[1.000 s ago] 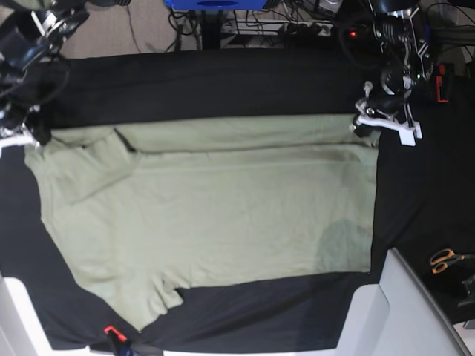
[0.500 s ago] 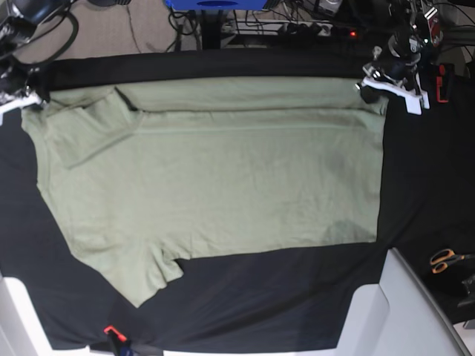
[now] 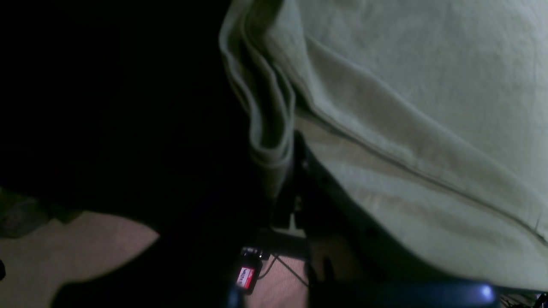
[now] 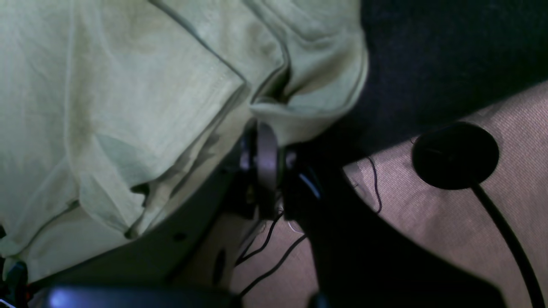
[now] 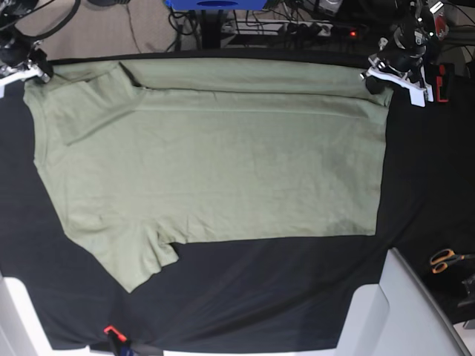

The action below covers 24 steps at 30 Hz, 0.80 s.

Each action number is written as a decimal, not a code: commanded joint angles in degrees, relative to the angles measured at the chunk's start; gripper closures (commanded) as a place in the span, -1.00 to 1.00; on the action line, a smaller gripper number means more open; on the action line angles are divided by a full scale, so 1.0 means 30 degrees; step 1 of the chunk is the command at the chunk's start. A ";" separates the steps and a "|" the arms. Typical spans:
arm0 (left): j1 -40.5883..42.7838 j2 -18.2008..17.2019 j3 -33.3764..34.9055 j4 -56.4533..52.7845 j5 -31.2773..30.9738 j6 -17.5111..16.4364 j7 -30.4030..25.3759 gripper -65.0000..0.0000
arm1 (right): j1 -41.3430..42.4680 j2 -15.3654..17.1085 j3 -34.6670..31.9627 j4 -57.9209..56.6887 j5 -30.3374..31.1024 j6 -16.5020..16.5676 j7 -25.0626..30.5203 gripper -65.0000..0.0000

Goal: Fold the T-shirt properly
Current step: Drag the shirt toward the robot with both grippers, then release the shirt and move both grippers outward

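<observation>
The pale green T-shirt (image 5: 215, 163) lies spread over the black tablecloth (image 5: 423, 178), with a folded band along its far edge and one sleeve (image 5: 141, 256) pointing toward the near left. At the far right corner my left gripper (image 5: 375, 76) is shut on the T-shirt's hem corner, where the left wrist view shows bunched cloth (image 3: 267, 128) pinched in the gripper (image 3: 287, 171). At the far left corner my right gripper (image 5: 35, 71) is shut on the shoulder end, seen up close as gathered fabric (image 4: 308, 98) in the gripper (image 4: 266, 141).
Orange-handled scissors (image 5: 444, 259) lie at the right edge. A pale grey panel (image 5: 415, 311) rises at the near right. A red clip (image 5: 111, 331) sits at the near edge. A blue object (image 5: 214, 4) and cables lie beyond the table's far edge.
Both grippers have drawn the T-shirt's far edge away toward the table's back edge. The whole shirt has slid that way and lies flatter.
</observation>
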 commanded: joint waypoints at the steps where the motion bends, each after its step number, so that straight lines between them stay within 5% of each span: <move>1: 0.0041 -0.0315 -0.0114 0.0236 -0.0088 0.0037 -0.0428 1.00 | -0.0072 0.0385 0.0090 0.0358 0.0280 -0.0016 0.0336 1.00; 11: 0.0070 -0.0315 -0.0143 0.0236 -0.0088 0.0037 -0.0428 1.00 | -0.0043 0.0355 0.0120 0.0270 0.0280 -0.0074 0.0336 0.98; 13: 0.0129 -0.0315 -0.0143 0.0324 -0.0088 0.0037 -0.0428 1.00 | -0.0072 0.0033 0.0149 0.0358 0.0280 -0.0074 0.0336 0.76; 16: 0.0129 -0.0315 -0.0172 0.0324 0.0381 0.0037 -0.0428 1.00 | -0.0131 -0.0494 0.0794 0.0827 0.0192 -0.0074 0.0336 0.03; 19: 0.0129 -0.0227 -0.0172 0.0324 0.1816 0.0037 -0.0457 0.33 | -0.0160 -0.0934 0.1116 0.1794 0.0133 -0.0074 0.0306 -0.49; 24: 0.0011 -0.0286 -0.1227 0.0324 0.2285 0.0037 -0.0486 -0.74 | -0.0424 -0.0934 0.1145 0.3845 0.0133 -0.0250 0.0424 -0.50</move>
